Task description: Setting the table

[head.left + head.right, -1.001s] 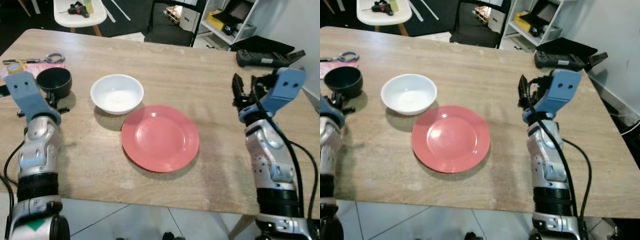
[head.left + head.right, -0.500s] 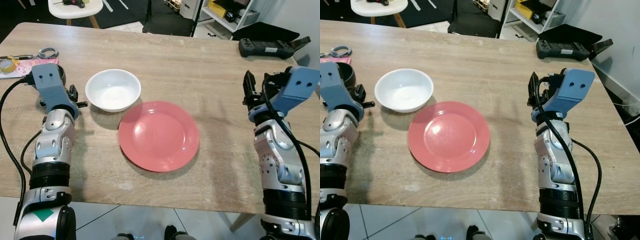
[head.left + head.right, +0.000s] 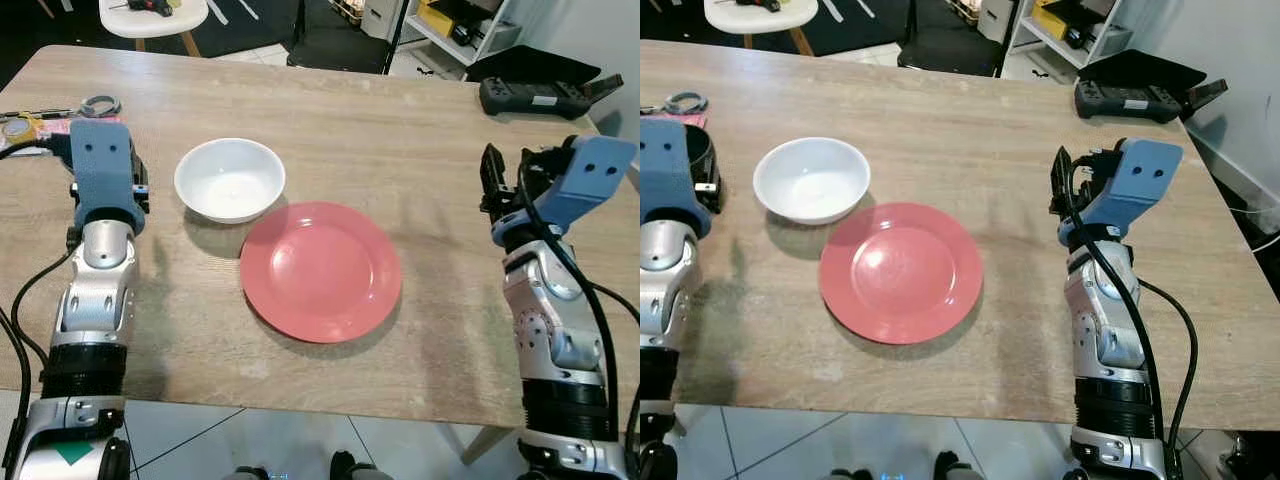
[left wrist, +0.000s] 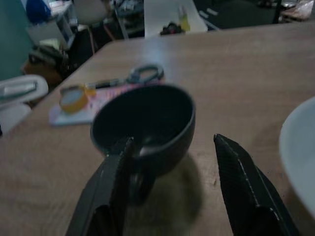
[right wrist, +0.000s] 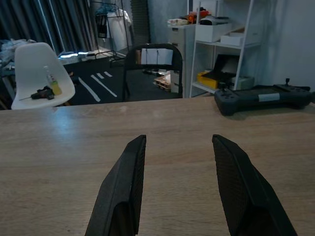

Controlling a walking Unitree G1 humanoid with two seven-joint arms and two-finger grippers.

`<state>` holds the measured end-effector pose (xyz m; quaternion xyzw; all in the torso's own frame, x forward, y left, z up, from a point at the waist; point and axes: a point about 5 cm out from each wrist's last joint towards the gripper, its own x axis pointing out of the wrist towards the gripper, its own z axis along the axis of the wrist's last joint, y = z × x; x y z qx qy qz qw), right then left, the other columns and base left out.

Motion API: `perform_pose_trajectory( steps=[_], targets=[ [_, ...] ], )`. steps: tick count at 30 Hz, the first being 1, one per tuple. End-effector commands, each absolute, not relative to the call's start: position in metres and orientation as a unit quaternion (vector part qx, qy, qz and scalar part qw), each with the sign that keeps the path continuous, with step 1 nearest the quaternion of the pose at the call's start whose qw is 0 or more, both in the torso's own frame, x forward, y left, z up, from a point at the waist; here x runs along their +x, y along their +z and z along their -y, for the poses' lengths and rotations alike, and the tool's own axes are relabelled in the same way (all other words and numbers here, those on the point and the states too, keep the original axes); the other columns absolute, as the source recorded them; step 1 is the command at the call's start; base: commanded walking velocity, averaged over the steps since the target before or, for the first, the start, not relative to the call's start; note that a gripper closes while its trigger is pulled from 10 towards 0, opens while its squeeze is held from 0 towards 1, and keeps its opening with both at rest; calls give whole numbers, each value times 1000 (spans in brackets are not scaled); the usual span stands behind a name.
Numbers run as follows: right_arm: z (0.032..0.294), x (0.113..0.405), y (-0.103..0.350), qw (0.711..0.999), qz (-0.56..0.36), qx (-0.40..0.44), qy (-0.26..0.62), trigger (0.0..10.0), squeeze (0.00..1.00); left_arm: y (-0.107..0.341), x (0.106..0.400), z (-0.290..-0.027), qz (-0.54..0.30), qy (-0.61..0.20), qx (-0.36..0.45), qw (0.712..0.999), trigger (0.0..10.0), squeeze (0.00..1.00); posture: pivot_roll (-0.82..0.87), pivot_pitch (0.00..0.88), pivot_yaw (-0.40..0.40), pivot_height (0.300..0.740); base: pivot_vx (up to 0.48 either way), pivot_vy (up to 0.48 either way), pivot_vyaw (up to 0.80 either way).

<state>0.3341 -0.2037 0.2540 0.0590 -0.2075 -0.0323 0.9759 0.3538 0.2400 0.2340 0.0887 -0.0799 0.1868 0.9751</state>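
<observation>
Presently left gripper [image 4: 170, 169] low over the table [image 3: 420, 130], jaws apart, black cup [image 4: 145, 125] just ahead between them. White bowl [image 3: 230, 180] touches red plate [image 3: 320, 270]. Right gripper [image 5: 179, 182] raised, jaws apart, empty.

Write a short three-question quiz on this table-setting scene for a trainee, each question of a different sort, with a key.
1. True or false: the white bowl sits on the red plate.
2. Multiple choice: the left gripper points its open jaws at which item? A) black cup B) game controller C) scissors
3. Fill in: the right gripper hovers with its jaws ____ above bare table.

Key: 1 false, the bowl stands beside the plate on the table; 2 A; 3 open.
</observation>
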Motion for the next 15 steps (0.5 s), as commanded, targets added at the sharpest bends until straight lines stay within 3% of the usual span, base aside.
perform_pose_trajectory(
  steps=[1,2,3,4,15],
  targets=[
    [204,334,248,978,196,60,-33,10000,0,218,354,-246,45,197,74,977,10000,1000,31,215,22,740,0,0,0],
    [204,334,248,978,196,60,-33,10000,0,218,354,-246,45,197,74,977,10000,1000,31,215,22,740,0,0,0],
    [204,334,248,979,194,59,-33,10000,0,214,355,-247,38,198,66,977,10000,267,29,215,23,740,0,0,0],
    [204,335,247,979,193,59,-33,10000,0,211,356,-247,31,202,60,977,10000,0,26,219,22,740,0,0,0],
    [205,333,245,979,191,58,-36,10000,0,202,358,-253,12,219,67,973,10000,0,17,234,24,740,0,0,0]
  ],
)
